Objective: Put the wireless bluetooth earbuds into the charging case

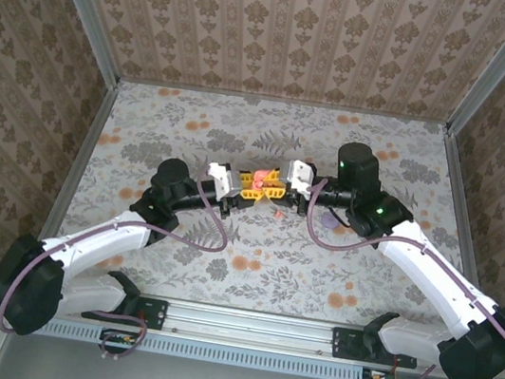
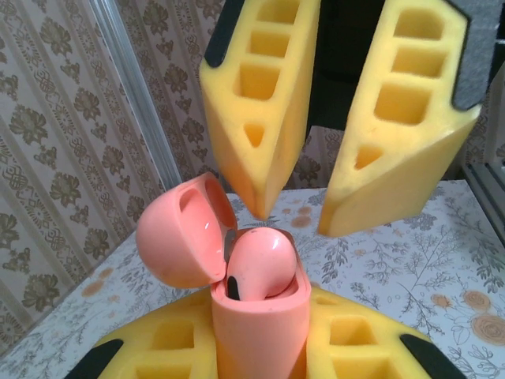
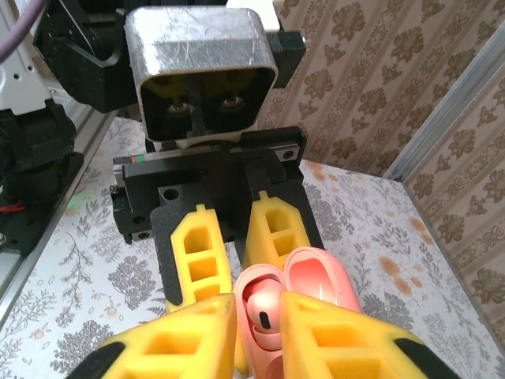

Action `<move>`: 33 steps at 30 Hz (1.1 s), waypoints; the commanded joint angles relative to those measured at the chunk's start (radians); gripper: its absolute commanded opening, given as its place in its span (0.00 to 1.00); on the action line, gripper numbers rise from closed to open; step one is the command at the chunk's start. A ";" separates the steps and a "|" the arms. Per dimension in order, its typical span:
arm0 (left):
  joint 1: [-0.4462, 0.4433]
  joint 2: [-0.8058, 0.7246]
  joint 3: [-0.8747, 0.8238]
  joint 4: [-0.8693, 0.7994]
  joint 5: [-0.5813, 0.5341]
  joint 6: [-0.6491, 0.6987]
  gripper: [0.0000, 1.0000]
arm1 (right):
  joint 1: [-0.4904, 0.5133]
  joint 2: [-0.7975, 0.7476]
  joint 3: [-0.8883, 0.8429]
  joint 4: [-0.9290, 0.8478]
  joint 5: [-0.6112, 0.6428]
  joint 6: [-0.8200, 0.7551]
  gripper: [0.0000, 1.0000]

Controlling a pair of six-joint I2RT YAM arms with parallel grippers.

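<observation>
My left gripper (image 2: 260, 341) is shut on the coral-pink charging case (image 2: 262, 324), holding it upright above the table. The lid (image 2: 177, 237) hangs open to one side. One earbud (image 2: 262, 264) sits in the case's well, its rounded head sticking out. My right gripper (image 2: 293, 223) hovers just over it, its yellow fingers slightly apart with nothing between them. In the right wrist view the earbud (image 3: 266, 314) shows through the gap of that gripper (image 3: 260, 320), and the case lid (image 3: 319, 276) lies behind. From above, both grippers meet at the case (image 1: 261, 177) mid-table. A tiny coral-pink piece (image 1: 280, 212) lies on the table just in front of them.
A purple object (image 1: 326, 222) lies partly under my right arm. The flowered tablecloth (image 1: 250, 266) is bordered by wallpapered walls with metal corner posts (image 1: 106, 80). A metal rail (image 1: 250, 324) runs along the near edge between the arm bases.
</observation>
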 commanded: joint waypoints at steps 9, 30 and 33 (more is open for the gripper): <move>-0.010 -0.016 -0.098 0.086 -0.130 0.011 0.15 | -0.047 -0.090 -0.011 -0.055 0.003 0.139 0.30; -0.011 -0.103 -0.300 0.065 -0.457 -0.065 0.16 | -0.080 0.047 0.074 -0.554 0.338 0.066 0.34; -0.011 -0.141 -0.317 0.024 -0.486 -0.062 0.15 | -0.081 0.100 0.118 -0.606 0.389 0.023 0.35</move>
